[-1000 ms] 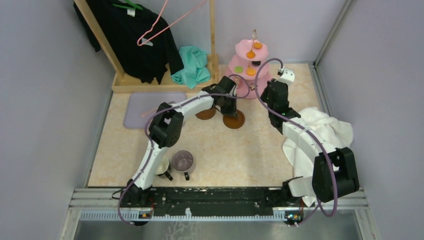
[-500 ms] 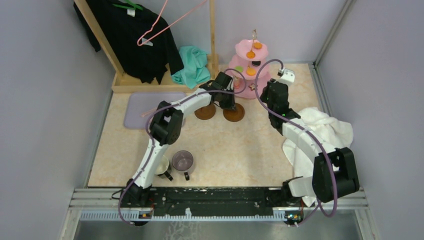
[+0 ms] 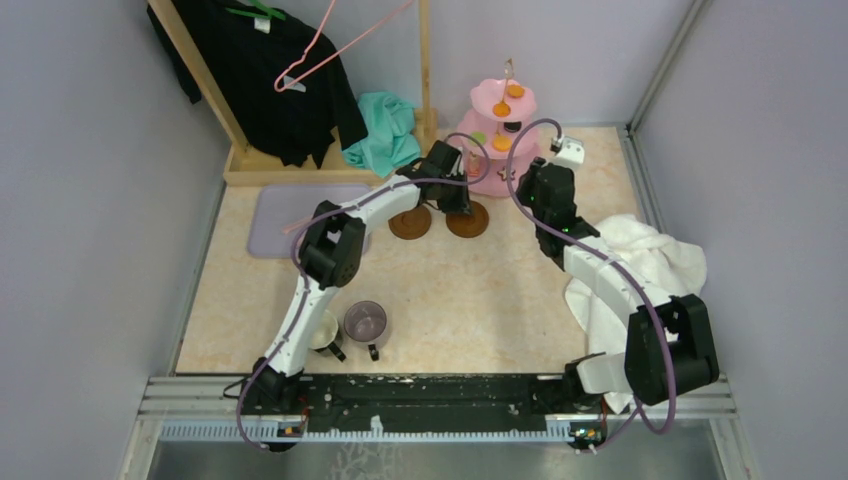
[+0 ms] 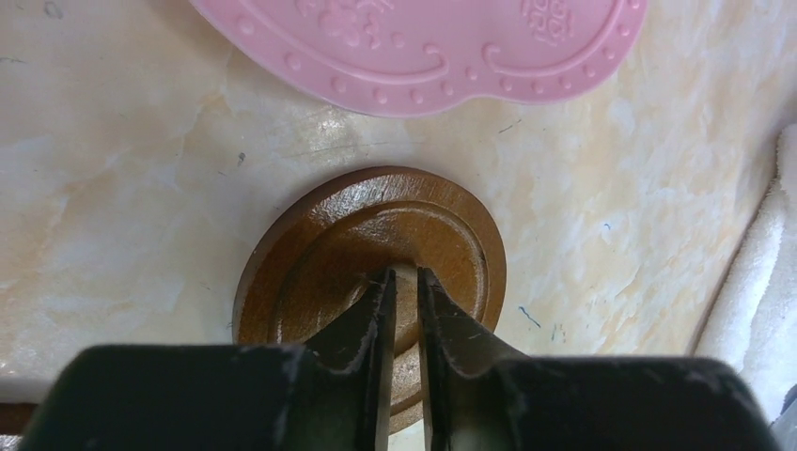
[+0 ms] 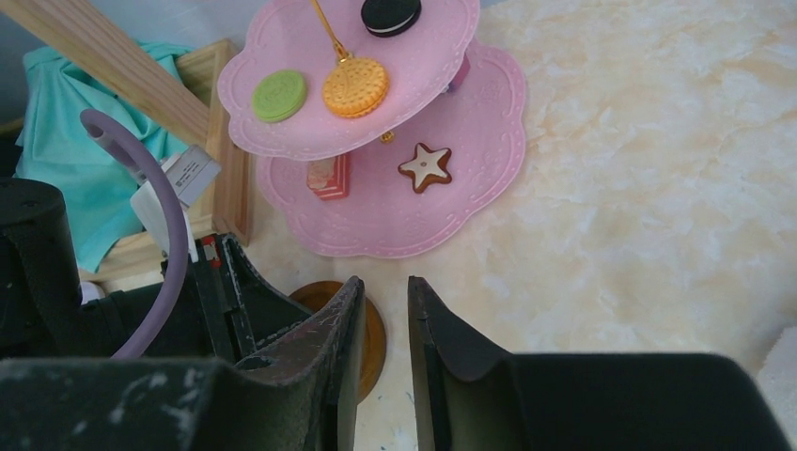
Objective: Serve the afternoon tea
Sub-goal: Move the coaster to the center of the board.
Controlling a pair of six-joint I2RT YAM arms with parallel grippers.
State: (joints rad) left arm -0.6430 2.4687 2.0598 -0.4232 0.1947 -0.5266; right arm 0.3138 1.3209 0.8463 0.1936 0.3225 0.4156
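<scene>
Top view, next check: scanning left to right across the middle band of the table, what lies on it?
pale purple mat → left brown coaster → right brown coaster → white towel

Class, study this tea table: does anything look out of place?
The purple mug and cream mug sit at the near edge, far from the coasters beside the pink stand; a white towel lies crumpled at right.
</scene>
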